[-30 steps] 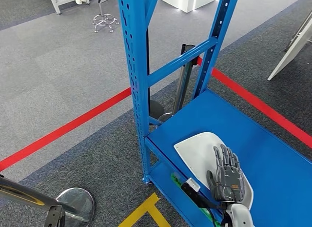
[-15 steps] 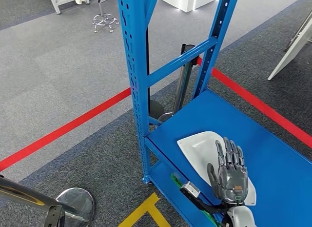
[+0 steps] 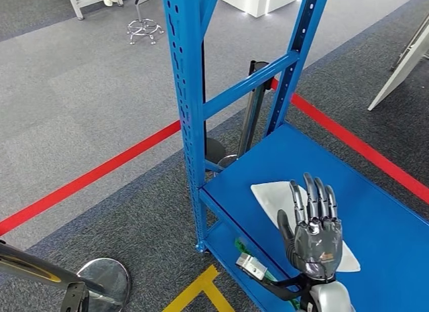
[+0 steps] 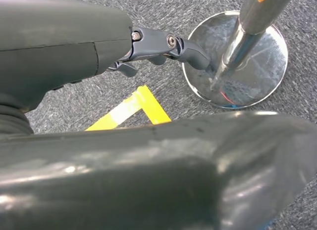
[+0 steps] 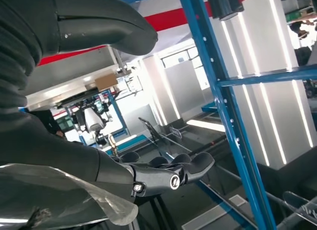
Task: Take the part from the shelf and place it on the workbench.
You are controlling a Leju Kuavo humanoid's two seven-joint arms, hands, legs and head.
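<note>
Being shifted on the blue shelf [image 3: 384, 238]: white part [image 3: 275, 194] tilted, near edge raised, backed by right robot hand [image 3: 314, 233] with fingers spread upright, thumb extended in front of the part; firm grip unconfirmed; left robot hand [image 4: 112, 47] hanging empty, fingers loosely extended.

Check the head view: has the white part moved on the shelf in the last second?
Yes. The white part has tilted and slid rightward along the blue shelf, away from the front upright, with the right hand against it.
</note>
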